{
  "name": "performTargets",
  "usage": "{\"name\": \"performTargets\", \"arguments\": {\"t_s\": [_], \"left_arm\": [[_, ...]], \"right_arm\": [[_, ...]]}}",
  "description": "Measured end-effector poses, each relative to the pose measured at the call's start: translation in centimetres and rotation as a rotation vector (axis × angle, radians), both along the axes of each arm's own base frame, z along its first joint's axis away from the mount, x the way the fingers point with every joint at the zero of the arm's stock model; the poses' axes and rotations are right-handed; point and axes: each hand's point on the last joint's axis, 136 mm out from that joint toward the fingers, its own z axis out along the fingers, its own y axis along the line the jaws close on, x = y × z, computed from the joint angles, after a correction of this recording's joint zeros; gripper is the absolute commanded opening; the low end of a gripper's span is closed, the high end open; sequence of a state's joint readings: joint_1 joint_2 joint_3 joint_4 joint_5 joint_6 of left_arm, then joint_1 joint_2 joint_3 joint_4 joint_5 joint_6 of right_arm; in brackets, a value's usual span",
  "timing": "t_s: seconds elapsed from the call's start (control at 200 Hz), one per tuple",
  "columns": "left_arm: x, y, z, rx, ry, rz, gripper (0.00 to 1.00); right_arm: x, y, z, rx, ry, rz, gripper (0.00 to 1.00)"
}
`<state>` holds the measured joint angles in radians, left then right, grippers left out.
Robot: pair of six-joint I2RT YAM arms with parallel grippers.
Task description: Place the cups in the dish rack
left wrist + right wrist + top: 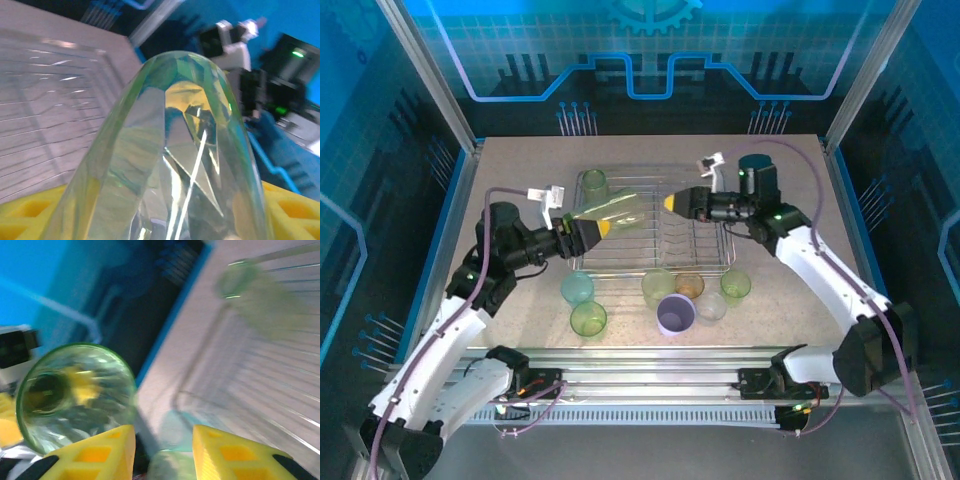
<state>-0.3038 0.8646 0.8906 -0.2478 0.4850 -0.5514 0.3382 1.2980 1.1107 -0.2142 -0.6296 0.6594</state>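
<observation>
The left gripper [603, 228] is clamping a pale green tumbler [623, 211] on its side above the dish rack [728, 252], while the right gripper [669, 204] is hovering just beside the tumbler's mouth, its jaws parted and empty. A green cup [595, 183] is sitting in the rack's far-left corner, and seven more cups [676, 314] are standing on the table [520, 190] in front.

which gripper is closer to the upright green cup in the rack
Left. The left gripper, holding another cup, is in front of the green cup; the right gripper is farther right.
</observation>
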Motion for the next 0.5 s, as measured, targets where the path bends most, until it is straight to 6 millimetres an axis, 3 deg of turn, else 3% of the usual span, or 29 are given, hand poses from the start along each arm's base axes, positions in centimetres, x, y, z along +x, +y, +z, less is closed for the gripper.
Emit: {"name": "performTargets", "arguments": {"t_s": [0.085,0.19,0.35,0.5], "left_arm": [[1.5,1.6,-0.8,0.1,0.106,0.115,0.09],[2.6,3.0,-2.2,0.215,0.221,0.195,0.12],[3.0,3.8,-4.8,0.363,0.337,0.237,0.13],[4.2,3.5,-5.8,0.489,0.383,0.243,0.13]], "right_arm": [[0.5,-4.0,-1.9,-0.129,0.017,-0.145,0.37],[-1.0,-7.3,-4.1,-0.263,0.029,-0.236,0.37],[-3.4,-10.2,-5.5,-0.388,0.011,-0.293,0.39],[-4.1,-11.4,-5.6,-0.447,-0.008,-0.313,0.39]]}}
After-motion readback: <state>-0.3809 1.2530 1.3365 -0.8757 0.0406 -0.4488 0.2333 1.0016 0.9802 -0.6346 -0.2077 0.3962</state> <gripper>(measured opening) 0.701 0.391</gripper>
